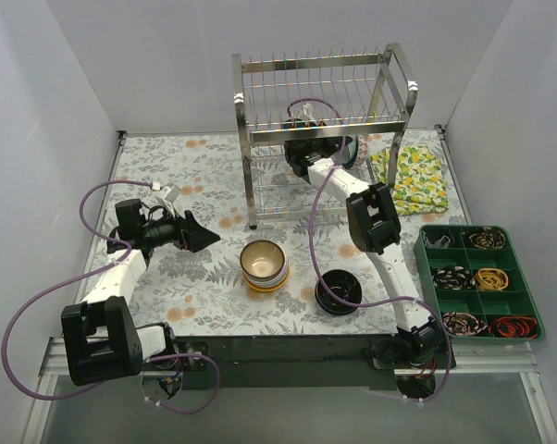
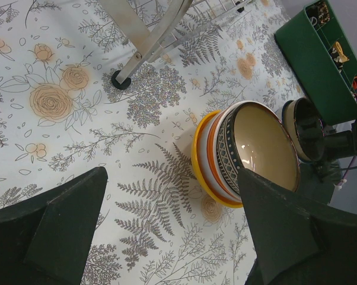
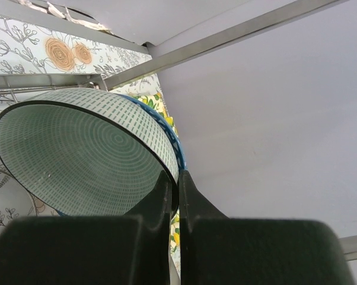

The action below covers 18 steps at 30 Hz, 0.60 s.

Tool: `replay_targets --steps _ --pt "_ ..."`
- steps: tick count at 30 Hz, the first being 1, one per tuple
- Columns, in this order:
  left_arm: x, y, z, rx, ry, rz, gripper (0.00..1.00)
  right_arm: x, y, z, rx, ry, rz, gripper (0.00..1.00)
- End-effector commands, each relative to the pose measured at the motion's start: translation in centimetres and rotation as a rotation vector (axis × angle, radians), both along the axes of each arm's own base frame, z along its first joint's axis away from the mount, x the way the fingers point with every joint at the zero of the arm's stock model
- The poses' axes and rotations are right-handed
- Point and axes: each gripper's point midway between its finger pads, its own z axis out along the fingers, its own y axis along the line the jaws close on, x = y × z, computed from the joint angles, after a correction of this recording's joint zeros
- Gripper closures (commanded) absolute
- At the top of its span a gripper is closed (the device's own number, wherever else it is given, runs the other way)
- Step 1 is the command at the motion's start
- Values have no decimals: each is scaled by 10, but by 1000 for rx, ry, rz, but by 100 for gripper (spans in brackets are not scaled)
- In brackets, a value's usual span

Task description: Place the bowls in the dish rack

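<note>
The dish rack (image 1: 320, 102) stands at the back centre. My right gripper (image 1: 337, 148) is inside its lower tier, shut on the rim of a pale green-patterned bowl (image 3: 77, 160) that it holds on edge. A blue rim (image 3: 174, 139) shows right behind that bowl. The rack's steel bars (image 3: 226, 38) pass above it. A stack of bowls (image 1: 265, 265), yellow, white, orange and dark-patterned with a tan inside, sits on the table; it also shows in the left wrist view (image 2: 249, 154). My left gripper (image 1: 203, 239) is open and empty, left of the stack, its jaws wide apart (image 2: 171, 178).
A dark bowl (image 1: 339, 291) sits right of the stack, also in the left wrist view (image 2: 306, 127). A green compartment tray (image 1: 477, 282) with small items stands at the right. A lemon-print cloth (image 1: 410, 176) lies beside the rack. A rack foot (image 2: 120, 80) stands ahead of the left gripper.
</note>
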Motion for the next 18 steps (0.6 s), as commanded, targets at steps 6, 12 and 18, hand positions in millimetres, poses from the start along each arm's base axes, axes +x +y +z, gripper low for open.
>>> replay_targets --steps 6,12,18 --pt "-4 -3 4 -3 -25 -15 6 3 -35 -33 -58 48 -120 99" --pt "-3 -3 3 -3 -22 -18 5 3 -27 -35 -64 47 -104 99" --pt "1 -3 5 0 -38 -20 5 0 -11 -16 -48 13 -73 60"
